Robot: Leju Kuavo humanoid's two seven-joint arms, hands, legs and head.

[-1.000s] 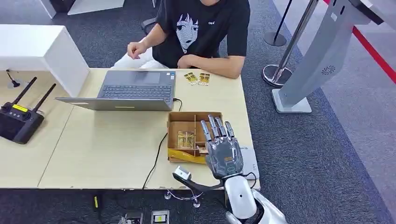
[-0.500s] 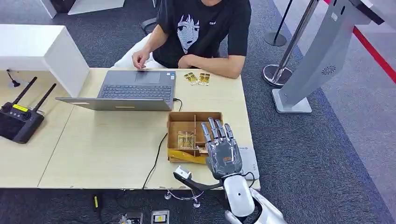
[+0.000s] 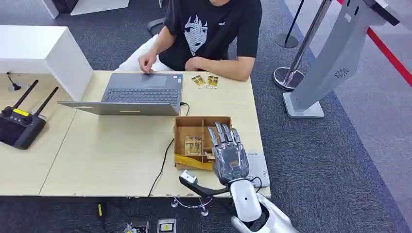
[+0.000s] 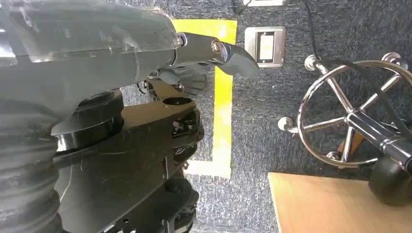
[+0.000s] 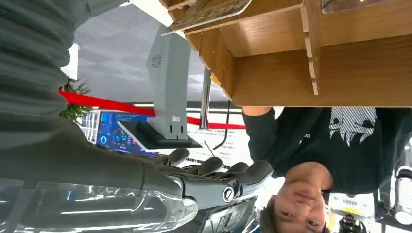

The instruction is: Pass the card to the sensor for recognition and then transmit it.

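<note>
Your right hand (image 3: 229,155) hovers empty, fingers straight and apart, above the compartmented brown wooden box (image 3: 187,125). The gold-patterned card (image 3: 193,144) stands in a compartment just left of those fingers, nearer this hand. Left hand (image 4: 214,53): state undeterminable.

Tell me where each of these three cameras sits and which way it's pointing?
Head view: high on the robot, looking down at the table; the right hand hovers at the wooden box.
Left wrist view: behind the hanging left hand, facing the carpet and a chair base.
Right wrist view: behind the right hand, fingers spread, looking across at the person.
Shared: head and right wrist views both show the wooden box, the person and the grey kiosk.
</note>
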